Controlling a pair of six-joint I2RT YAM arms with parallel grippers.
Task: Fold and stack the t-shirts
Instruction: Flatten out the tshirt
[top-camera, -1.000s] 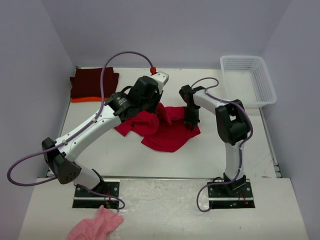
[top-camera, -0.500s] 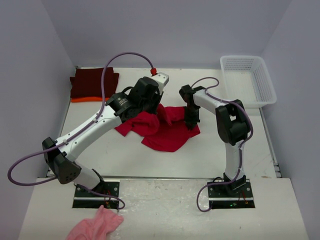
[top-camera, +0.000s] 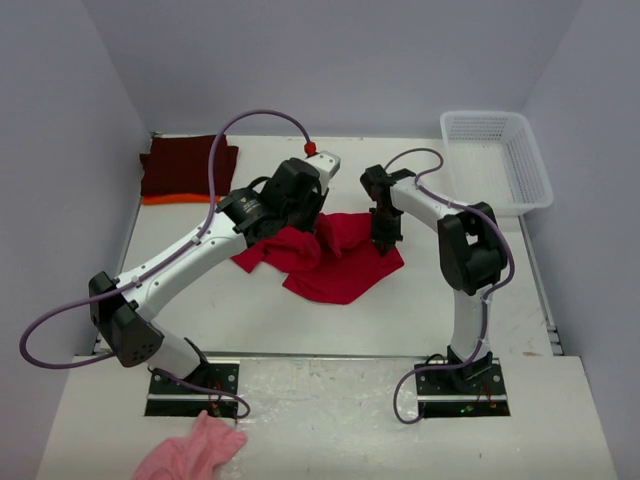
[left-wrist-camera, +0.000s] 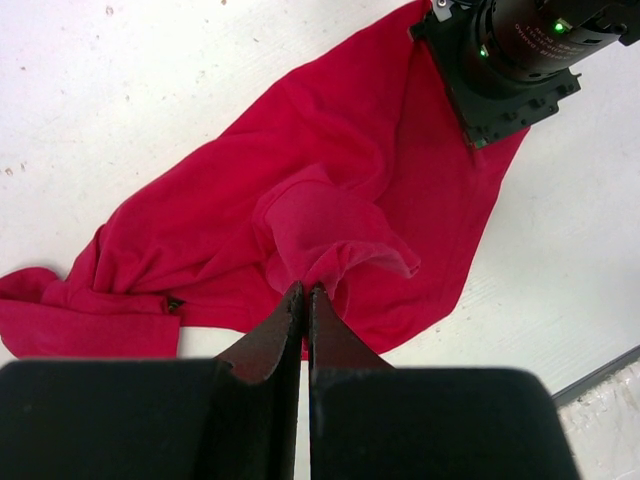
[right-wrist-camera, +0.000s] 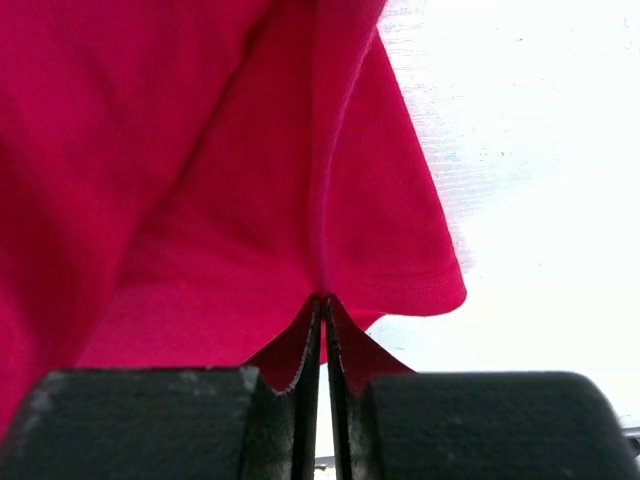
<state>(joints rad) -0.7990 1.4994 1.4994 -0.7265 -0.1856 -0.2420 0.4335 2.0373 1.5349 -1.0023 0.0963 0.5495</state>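
Observation:
A bright red t-shirt (top-camera: 335, 262) lies crumpled in the middle of the table (top-camera: 300, 320). My left gripper (left-wrist-camera: 304, 292) is shut on a raised fold of the red t-shirt (left-wrist-camera: 340, 190) near its middle. At the shirt's right side my right gripper (right-wrist-camera: 323, 300) is shut on a pinched ridge of the red t-shirt (right-wrist-camera: 200, 170) close to its hem. At the far left a dark maroon t-shirt (top-camera: 185, 165) rests folded on an orange t-shirt (top-camera: 170, 199), of which only an edge shows.
A white plastic basket (top-camera: 497, 160) stands at the back right corner. A small pink fluffy cloth (top-camera: 192, 450) lies on the near shelf by the left arm's base. Purple cables loop over both arms.
My right gripper has closed on the red t-shirt's right side and lifted slightly. The left arm has come down a little with its fold of cloth.

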